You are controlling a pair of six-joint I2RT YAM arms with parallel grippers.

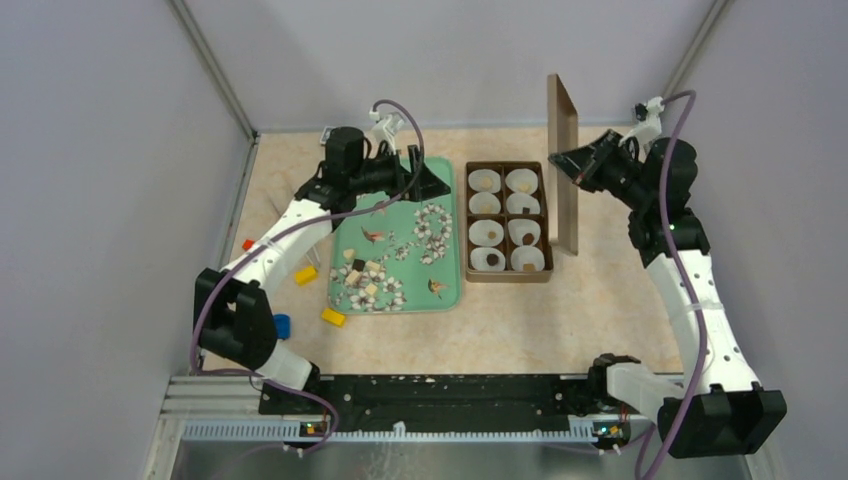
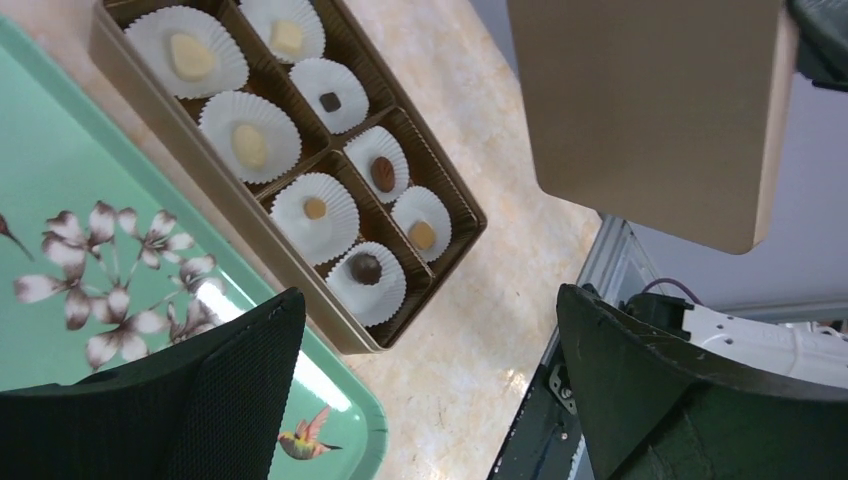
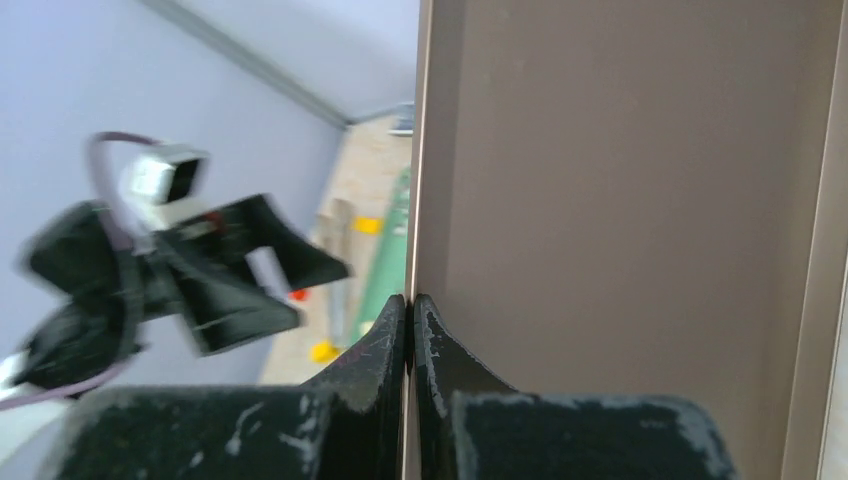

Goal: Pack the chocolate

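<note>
Right gripper (image 3: 410,325): jaws pinched tight on the thin edge of the brown lid (image 3: 620,200), with only the card between the fingers. The lid stands upright on edge out in front of this gripper. Whether its lower edge touches the table (image 1: 520,330) cannot be told.

Left gripper (image 1: 418,178): jaws spread wide, nothing between them. Both black fingers (image 2: 240,390) show in its wrist view with bare space between. It hovers over the far end of the green tray (image 1: 448,290).

The box (image 2: 220,195) lies open to the left gripper's right, just beside the tray. It sits between the two grippers, with the held lid along its far side from the left gripper.

Chocolate (image 2: 365,268): the left wrist view shows eight white paper cups (image 2: 305,225) in the box, one piece in each, dark, tan or cream. Loose pieces (image 1: 360,275) lie on the tray, back from the left gripper towards its arm's base.

Yellow blocks (image 1: 333,317) sit on the table off the tray's left edge, near the left arm.
</note>
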